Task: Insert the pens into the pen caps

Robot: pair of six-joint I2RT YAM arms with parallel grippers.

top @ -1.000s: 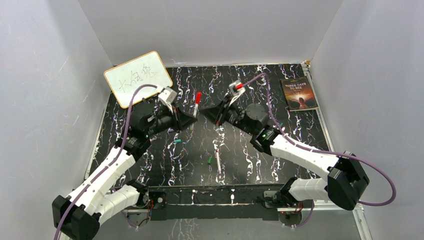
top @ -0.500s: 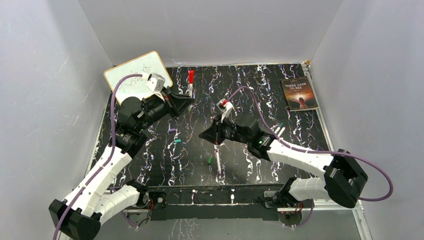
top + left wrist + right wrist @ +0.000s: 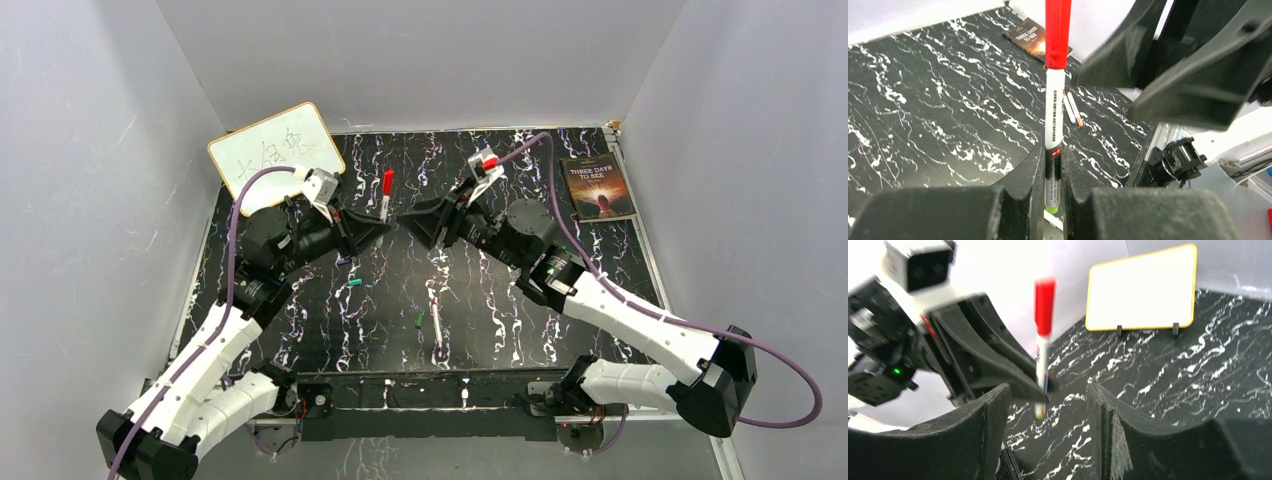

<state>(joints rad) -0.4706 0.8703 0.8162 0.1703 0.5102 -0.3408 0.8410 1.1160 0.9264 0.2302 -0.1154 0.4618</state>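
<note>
The left jaws clench the pen (image 3: 383,203) by its lower end, upright beside the whiteboard (image 3: 277,155), probably to keep its red cap (image 3: 387,181) reachable. The right jaws stand apart, empty, facing it.

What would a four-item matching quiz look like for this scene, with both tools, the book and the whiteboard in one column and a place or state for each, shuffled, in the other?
Column one
1. left tool
2. right tool
3. book
4. whiteboard

Column two
A. stands propped up, far left corner
B. open, holding nothing
C. lies flat, far right side
D. shut on the red-capped pen

Pairs: 1-D, 2-B, 3-C, 4-A
</note>
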